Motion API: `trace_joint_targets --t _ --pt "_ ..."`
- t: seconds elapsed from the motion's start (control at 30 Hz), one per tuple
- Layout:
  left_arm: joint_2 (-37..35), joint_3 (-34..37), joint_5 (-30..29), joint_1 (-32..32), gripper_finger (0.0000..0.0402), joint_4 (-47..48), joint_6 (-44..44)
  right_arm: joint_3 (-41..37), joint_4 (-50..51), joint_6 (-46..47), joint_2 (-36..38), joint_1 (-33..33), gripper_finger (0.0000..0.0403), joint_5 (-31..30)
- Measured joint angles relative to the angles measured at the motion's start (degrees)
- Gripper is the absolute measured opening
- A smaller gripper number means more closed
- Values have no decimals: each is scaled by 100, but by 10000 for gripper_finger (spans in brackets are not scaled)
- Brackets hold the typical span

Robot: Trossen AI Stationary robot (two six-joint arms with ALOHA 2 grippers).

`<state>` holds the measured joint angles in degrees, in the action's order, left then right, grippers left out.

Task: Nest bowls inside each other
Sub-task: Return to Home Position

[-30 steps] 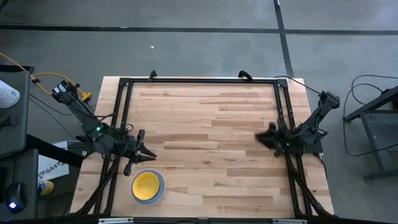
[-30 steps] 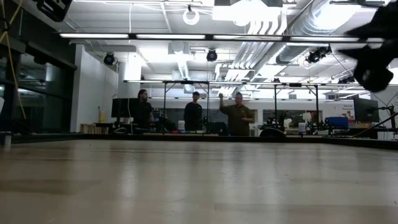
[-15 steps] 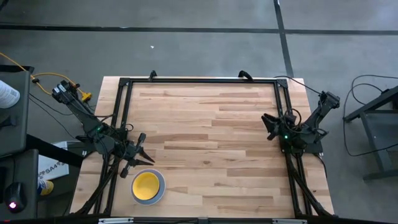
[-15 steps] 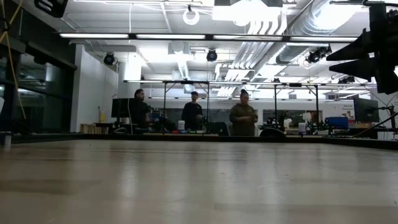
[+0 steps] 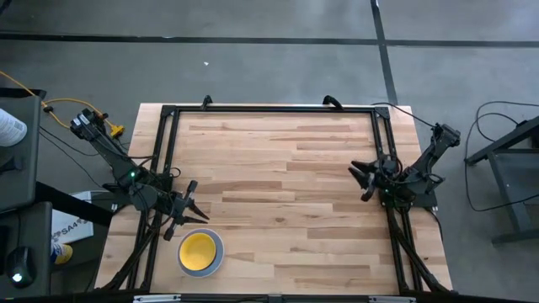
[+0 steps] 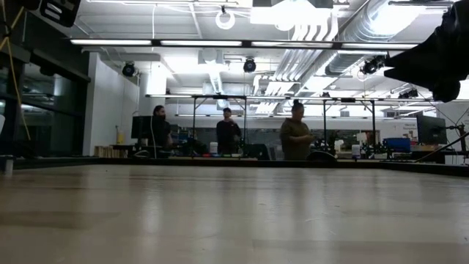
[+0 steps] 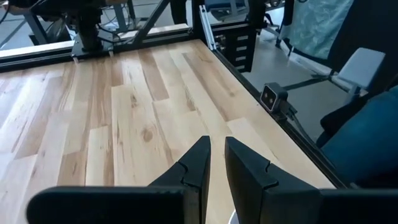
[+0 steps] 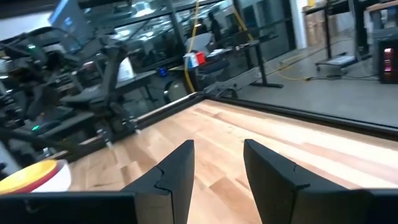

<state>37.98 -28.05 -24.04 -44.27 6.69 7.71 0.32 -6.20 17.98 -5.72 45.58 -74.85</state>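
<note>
The bowls (image 5: 200, 252) stand as one nested stack near the table's near left corner. A yellow bowl shows inside a pale outer one that rests on the wood. The right wrist view shows the stack (image 8: 36, 175) too. My left gripper (image 5: 194, 202) hovers just beyond the stack, toward the far side. Its fingers (image 7: 217, 154) are a narrow gap apart with nothing between them. At the table's right side my right gripper (image 5: 362, 178) is held above the wood. It is open and empty in its own wrist view (image 8: 217, 155) and also shows in the low view (image 6: 432, 66).
A black rail frame (image 5: 269, 109) runs around the tabletop, with arm mounts on both sides. A small camera (image 7: 273, 98) sits at the table's near edge. The wide middle of the wood (image 5: 278, 185) is bare. People (image 6: 297, 139) stand in the room beyond.
My right gripper has turned about its wrist without leaving its place, its fingers swinging first toward the far edge and then back a little. A person in the room beyond has walked to the right.
</note>
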Motion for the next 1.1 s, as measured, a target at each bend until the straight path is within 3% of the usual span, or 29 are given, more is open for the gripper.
trace_joint_targets --t 0.4,1.1 --pt "-435 555 16 0 49 -266 -26 0 -2 13 0 2 133 625" --pt "-693 1558 439 -9 49 -1107 -192 1 -2 13 0 1 133 642"
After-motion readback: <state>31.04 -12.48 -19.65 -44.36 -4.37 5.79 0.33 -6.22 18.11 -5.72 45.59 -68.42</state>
